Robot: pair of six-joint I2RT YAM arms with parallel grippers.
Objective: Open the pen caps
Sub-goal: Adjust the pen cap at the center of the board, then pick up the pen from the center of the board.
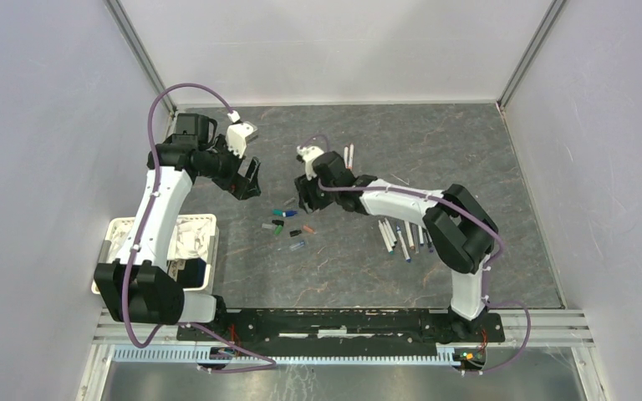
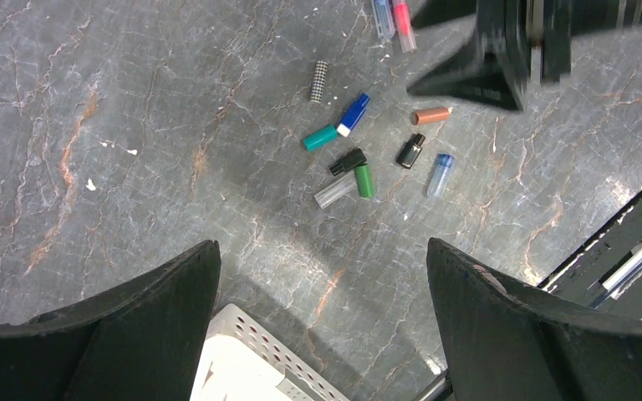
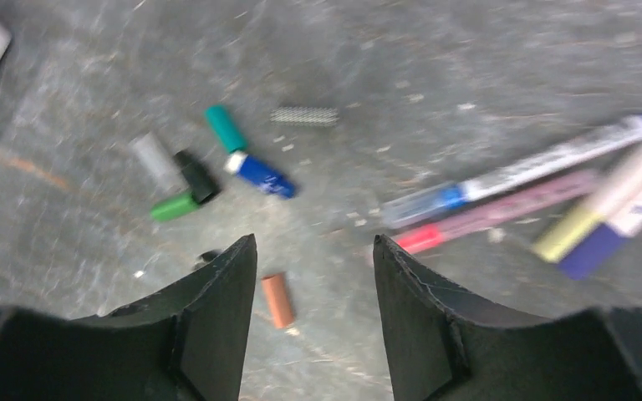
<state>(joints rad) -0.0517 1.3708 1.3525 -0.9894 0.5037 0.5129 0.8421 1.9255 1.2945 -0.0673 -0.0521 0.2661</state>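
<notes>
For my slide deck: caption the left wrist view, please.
Open left pincer hovers above loose pen caps scattered on the grey table.

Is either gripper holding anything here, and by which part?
Nothing is held. The left gripper and right gripper are both open and empty; a brown cap lies loose beneath the right one.

Robot lab test cell: plain panel walls (image 1: 33, 125), aluminium corner posts (image 1: 138, 52), two arms (image 1: 163, 209) bolted to metal rail (image 1: 334, 322), purple cables (image 1: 188, 85) trailing.

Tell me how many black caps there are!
2. One black cap touches the green cap; the other black cap lies apart, near the brown cap. Others may be hidden.
</notes>
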